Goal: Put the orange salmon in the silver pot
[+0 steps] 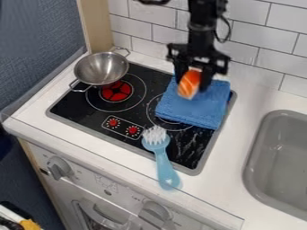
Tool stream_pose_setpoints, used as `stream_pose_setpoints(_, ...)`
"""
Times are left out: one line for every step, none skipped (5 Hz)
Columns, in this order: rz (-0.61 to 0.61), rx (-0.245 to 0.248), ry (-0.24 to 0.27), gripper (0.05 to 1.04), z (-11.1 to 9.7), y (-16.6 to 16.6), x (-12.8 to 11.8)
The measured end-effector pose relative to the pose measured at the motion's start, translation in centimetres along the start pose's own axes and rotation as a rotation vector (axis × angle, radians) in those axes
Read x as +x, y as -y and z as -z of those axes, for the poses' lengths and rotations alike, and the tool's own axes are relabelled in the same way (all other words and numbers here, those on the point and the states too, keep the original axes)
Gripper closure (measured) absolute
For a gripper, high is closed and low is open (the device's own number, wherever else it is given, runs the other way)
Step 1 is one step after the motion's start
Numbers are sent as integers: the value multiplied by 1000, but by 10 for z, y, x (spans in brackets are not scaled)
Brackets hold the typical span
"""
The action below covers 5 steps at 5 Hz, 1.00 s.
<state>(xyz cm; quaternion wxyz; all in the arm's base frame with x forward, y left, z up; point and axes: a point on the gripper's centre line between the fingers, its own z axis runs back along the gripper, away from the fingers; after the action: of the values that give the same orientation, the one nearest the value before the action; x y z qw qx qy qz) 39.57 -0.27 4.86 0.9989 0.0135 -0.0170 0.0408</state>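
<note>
My gripper [193,80] hangs over the back right of the stove, its fingers shut on the orange salmon [189,84]. The salmon, orange with white stripes, is held above a folded blue cloth [195,105]. At the stove's back left stands the silver pot [101,68], a round metal bowl with two handles, upright beside the red burner mark. Gripper and salmon are to the right of the pot, apart from it.
A light blue brush [161,157] lies across the front edge of the black stove [90,123]. On the right is a grey sink [255,166]. A tiled wall [258,42] rises behind the counter, and a wooden post [96,27] stands behind the pot.
</note>
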Motion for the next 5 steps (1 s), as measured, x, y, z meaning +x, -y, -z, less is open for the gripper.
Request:
stream_pose_setpoints(-156,37,15,489,-33,-34,4)
stream_pose_setpoints(-308,93,1,489,-40,-75,2)
stream_pose_setpoints(-439,108,3,489,-45,-120,-2)
stream_pose_setpoints(-505,124,-5,489,-37,-143,-11)
stream_pose_setpoints(-518,136,-3,489,-22,-148,-18)
